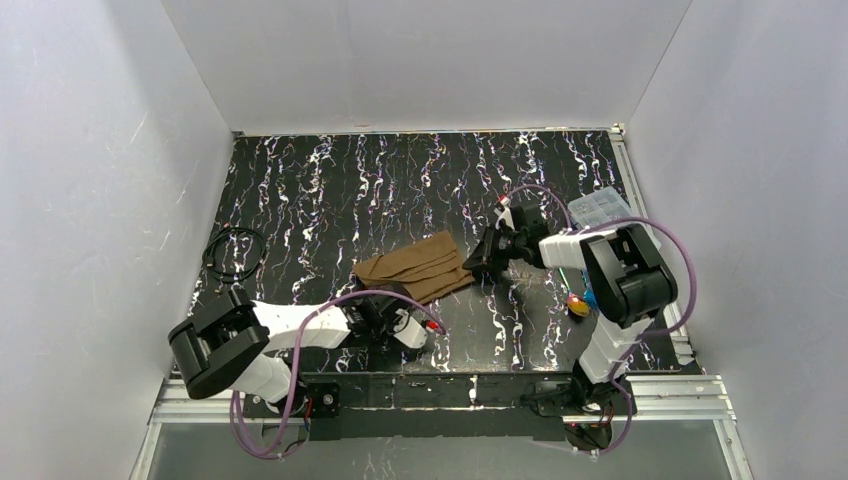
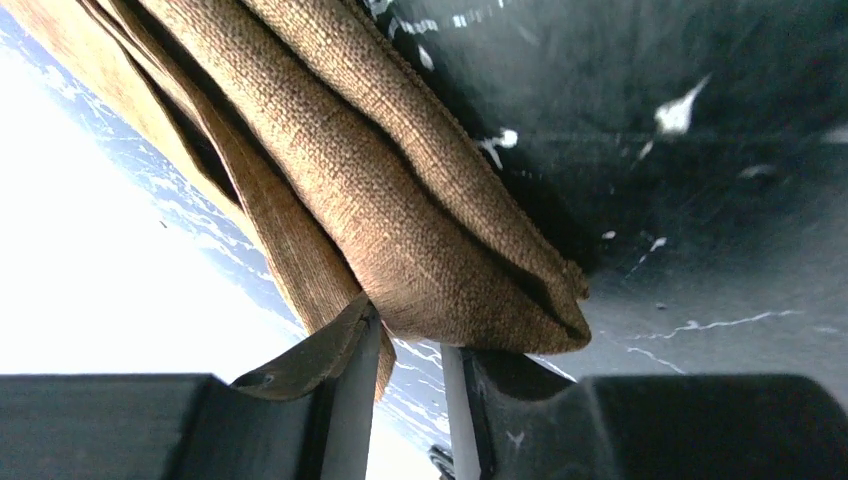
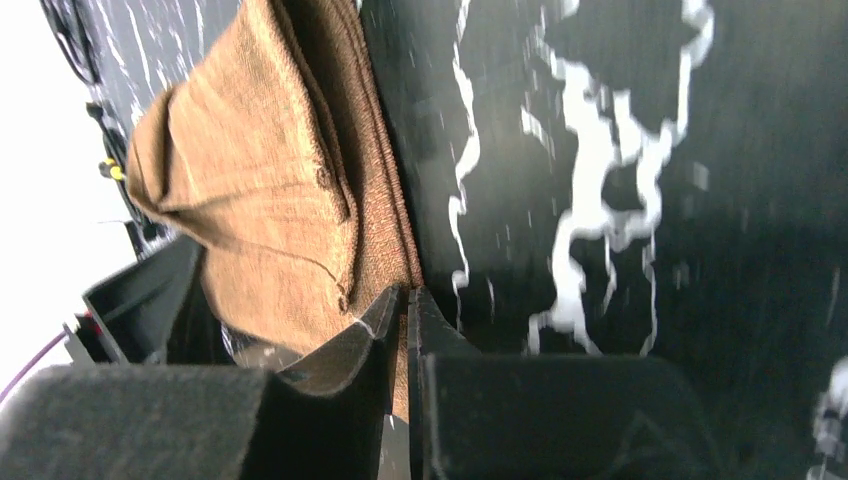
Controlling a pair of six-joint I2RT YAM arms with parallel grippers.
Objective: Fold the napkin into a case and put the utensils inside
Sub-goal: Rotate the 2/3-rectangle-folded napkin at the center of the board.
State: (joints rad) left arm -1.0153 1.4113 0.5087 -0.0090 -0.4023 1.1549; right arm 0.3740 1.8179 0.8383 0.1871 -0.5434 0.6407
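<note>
At napkin's (image 1: 420,265) right edge, right gripper (image 3: 405,296) pinches a layer. Left gripper (image 2: 410,340) jaws near-together at near corner, grip unclear. Limp cloth: hold hems.

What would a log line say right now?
napkin: folded | left gripper: at its near corner, grip unclear | right gripper: pinching its edge

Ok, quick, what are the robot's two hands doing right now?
Left gripper: almost closed at the napkin edge; grip unclear.
Right gripper: closed on the napkin.
</note>
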